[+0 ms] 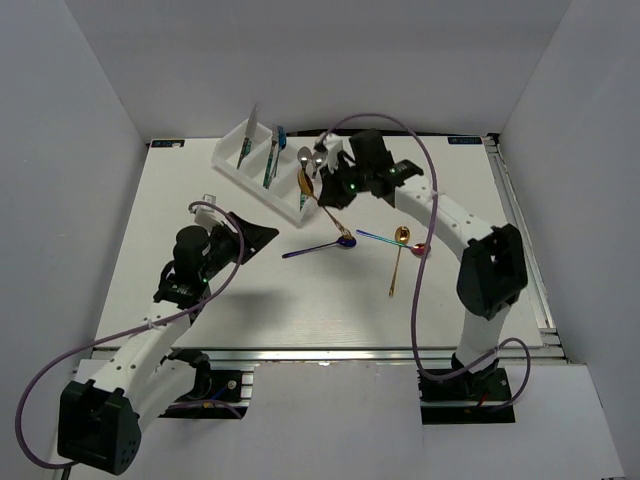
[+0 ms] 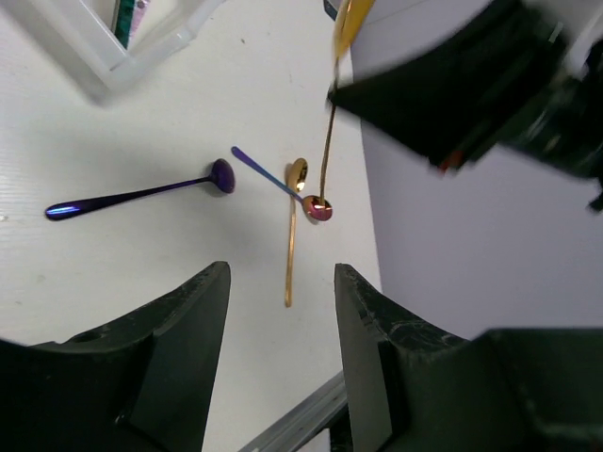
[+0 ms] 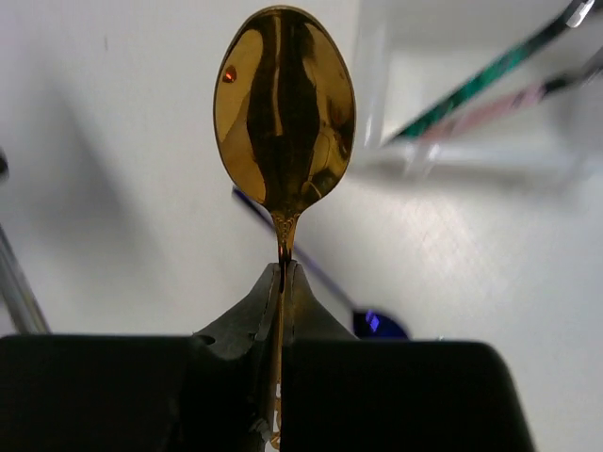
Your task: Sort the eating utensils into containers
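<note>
My right gripper [image 1: 322,197] [image 3: 283,275] is shut on the neck of a gold spoon [image 1: 307,185] [image 3: 283,113], held in the air by the right end of the white tray [image 1: 228,160]. The spoon's handle runs back between the fingers. On the table lie a purple-blue spoon [image 1: 320,247] [image 2: 141,196], a blue-handled spoon with a red bowl [image 1: 390,240] [image 2: 318,207] and a second gold spoon [image 1: 398,262] [image 2: 291,245]. My left gripper [image 1: 262,235] [image 2: 280,282] hovers open and empty, left of these spoons.
The tray's three compartments hold teal and silver pieces [image 1: 272,160] and silver spoons [image 1: 308,158]. White walls stand on three sides. The right arm [image 2: 471,85] hangs over the table's middle. A metal rail [image 1: 400,350] runs along the near edge.
</note>
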You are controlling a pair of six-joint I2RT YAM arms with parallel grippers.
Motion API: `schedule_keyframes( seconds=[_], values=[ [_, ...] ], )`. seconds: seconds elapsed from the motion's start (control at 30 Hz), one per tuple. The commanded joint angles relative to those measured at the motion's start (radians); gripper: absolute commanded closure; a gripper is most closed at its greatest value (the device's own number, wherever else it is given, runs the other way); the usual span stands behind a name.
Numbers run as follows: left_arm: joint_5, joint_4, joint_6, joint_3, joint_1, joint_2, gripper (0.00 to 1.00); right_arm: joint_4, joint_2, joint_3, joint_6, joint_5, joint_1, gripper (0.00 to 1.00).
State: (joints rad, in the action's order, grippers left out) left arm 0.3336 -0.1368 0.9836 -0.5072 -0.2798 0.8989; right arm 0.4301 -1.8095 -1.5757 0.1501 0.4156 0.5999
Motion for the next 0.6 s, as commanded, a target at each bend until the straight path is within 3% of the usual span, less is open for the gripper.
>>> schedule_keyframes(
  seconds=[0.0, 0.2, 0.33, 0.57],
  values=[
    [-0.033, 0.097, -0.143, -0.039, -0.006, -0.064, 0.41, -0.1, -0.106, -0.22, -0.11, 0.055, -0.022, 1.0],
    [0.007, 0.112, -0.212, 0.021, -0.006, -0.14, 0.39, -0.239, -0.361, -0.555, -0.282, 0.066, -0.046, 1.0],
    [0.018, 0.108, -0.195, 0.073, -0.006, -0.179, 0.37, -0.489, -0.436, -0.546, -0.458, 0.04, -0.055, 1.0],
    [-0.018, 0.131, -0.189, 0.078, -0.006, -0.199, 0.37, -0.711, -0.539, -0.498, -0.65, -0.058, -0.094, 1.0]
  ],
)
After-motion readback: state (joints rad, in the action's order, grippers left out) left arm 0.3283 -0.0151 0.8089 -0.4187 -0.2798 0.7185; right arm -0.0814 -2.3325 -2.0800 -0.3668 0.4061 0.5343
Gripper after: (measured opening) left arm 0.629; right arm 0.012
